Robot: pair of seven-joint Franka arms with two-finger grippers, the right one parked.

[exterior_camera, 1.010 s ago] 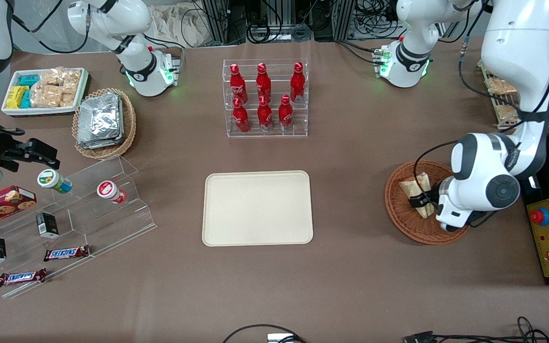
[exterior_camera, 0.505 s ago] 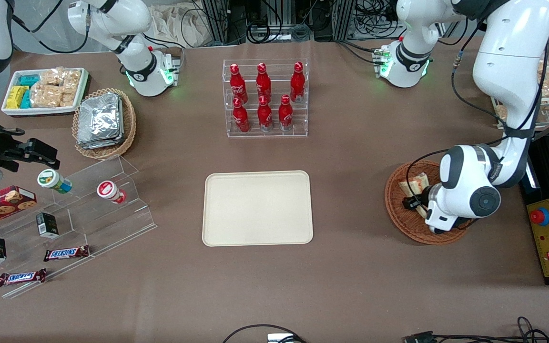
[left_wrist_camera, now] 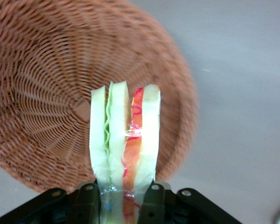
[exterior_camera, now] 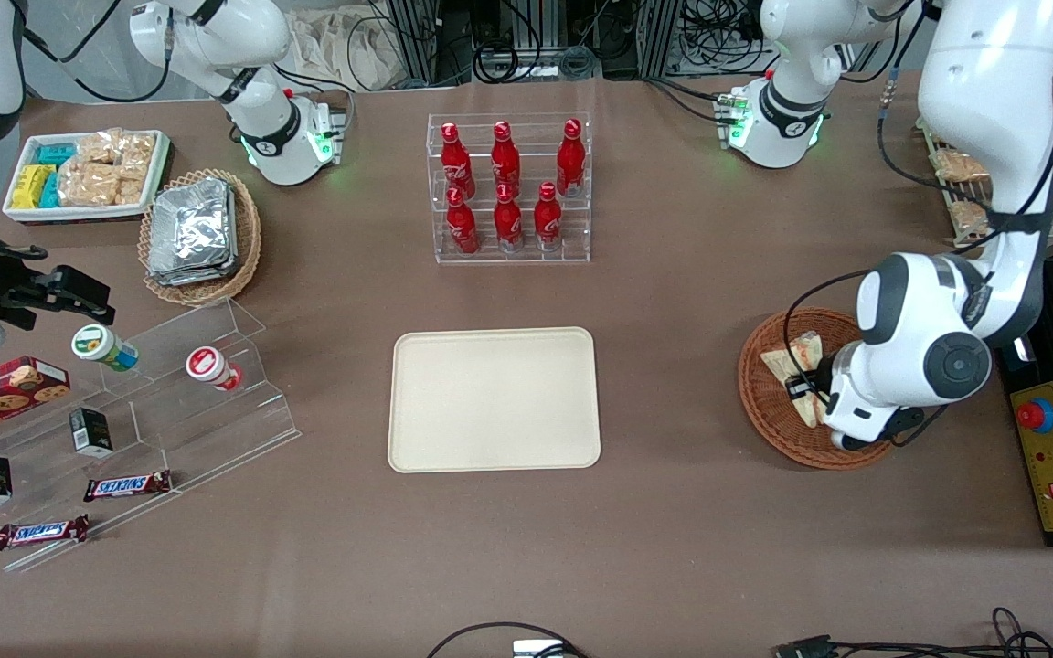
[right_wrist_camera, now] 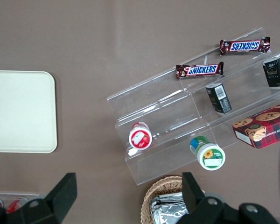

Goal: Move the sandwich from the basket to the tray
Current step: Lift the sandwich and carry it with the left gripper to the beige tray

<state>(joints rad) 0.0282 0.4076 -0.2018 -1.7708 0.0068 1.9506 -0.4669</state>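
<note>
**Sandwich pinched above the basket**

Your gripper (left_wrist_camera: pixel 119 200) is clamped on the sandwich (left_wrist_camera: pixel 125 140), one finger (left_wrist_camera: pixel 86 201) pressed against each bread face. In the wrist view the wedge stands on edge between them, its green and orange-red filling layers facing the camera, with the woven floor of the basket (left_wrist_camera: pixel 42 88) showing below it. You can see the wicker past the sandwich's tip, so the wedge appears lifted off the basket floor, though how far you cannot tell.

From the front, the sandwich (exterior_camera: pixel 792 358) and gripper (exterior_camera: pixel 803 391) sit over the basket (exterior_camera: pixel 769 416) at the working arm's end of the table, partly covered by the arm's wrist. The tray (exterior_camera: pixel 494 399) lies flat in the middle of the table, well apart from the basket, with nothing on it.
</note>
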